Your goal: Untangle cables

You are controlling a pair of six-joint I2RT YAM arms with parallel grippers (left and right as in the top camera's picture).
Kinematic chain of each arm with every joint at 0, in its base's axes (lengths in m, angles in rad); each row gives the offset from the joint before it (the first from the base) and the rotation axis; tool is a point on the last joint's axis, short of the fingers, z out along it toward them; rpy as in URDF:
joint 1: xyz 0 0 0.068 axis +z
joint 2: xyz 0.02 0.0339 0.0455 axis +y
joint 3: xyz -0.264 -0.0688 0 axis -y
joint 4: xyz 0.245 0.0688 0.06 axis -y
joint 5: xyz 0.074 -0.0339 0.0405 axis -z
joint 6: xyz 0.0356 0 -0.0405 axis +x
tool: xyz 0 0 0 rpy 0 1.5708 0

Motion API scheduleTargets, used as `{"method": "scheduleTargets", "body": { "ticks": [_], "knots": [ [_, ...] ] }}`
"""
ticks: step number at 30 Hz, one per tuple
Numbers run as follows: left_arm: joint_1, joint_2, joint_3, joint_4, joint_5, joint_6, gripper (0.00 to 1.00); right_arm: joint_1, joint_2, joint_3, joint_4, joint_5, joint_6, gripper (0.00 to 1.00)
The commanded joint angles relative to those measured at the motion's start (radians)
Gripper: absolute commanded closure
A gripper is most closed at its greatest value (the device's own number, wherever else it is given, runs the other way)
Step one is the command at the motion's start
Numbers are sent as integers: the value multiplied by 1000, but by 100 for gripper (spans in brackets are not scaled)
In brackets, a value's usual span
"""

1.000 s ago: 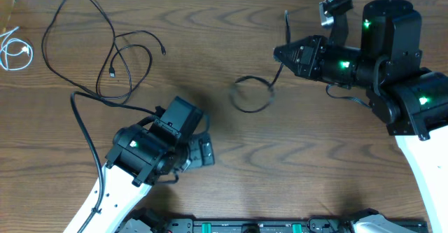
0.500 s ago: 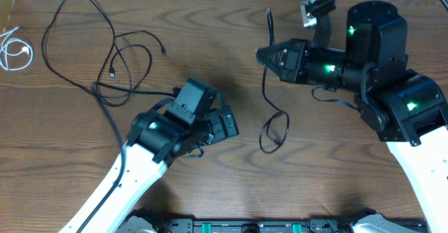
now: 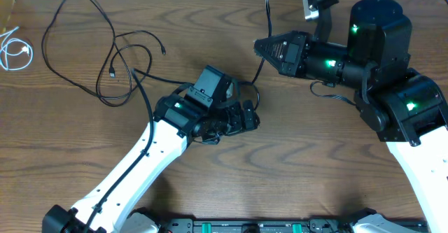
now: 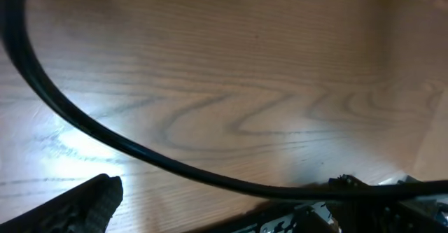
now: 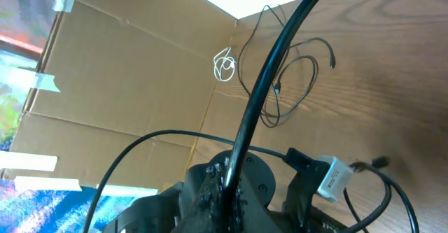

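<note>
The step in hand looked like drawing one cord free. The right tool [image 3: 261, 45] was clamped on a long thin black cable [image 3: 267, 12], held above the brown wooden worktop [image 3: 315, 170]. Its slack drooped to just beside the left tool [image 3: 246, 115], whose fingers stood apart. The next move called for pinching that slack. The other looped black cable [image 3: 43, 45] and the coiled white cable [image 3: 14, 51] lay at the far left.
</note>
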State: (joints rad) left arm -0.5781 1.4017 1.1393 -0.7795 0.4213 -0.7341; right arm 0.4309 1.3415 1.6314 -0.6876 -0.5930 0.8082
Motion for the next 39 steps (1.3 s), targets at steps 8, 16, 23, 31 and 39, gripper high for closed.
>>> {"method": "scheduleTargets", "body": {
  "ticks": [8,16,23,31,39],
  "knots": [
    [2,-9,-1,9,16,53,7,5,-11,9,-9,0,6,98],
    [63,-195,-1,26,-22,109,7,5,-11,9,-3,0,7,99],
    [68,-191,-2,27,-56,29,7,6,-11,9,0,0,65,98],
    [16,-82,-3,18,-57,15,7,8,-11,9,20,0,67,98],
    [-17,74,-3,-13,-158,16,16,8,-11,9,37,40,67,98]
  ]
}}
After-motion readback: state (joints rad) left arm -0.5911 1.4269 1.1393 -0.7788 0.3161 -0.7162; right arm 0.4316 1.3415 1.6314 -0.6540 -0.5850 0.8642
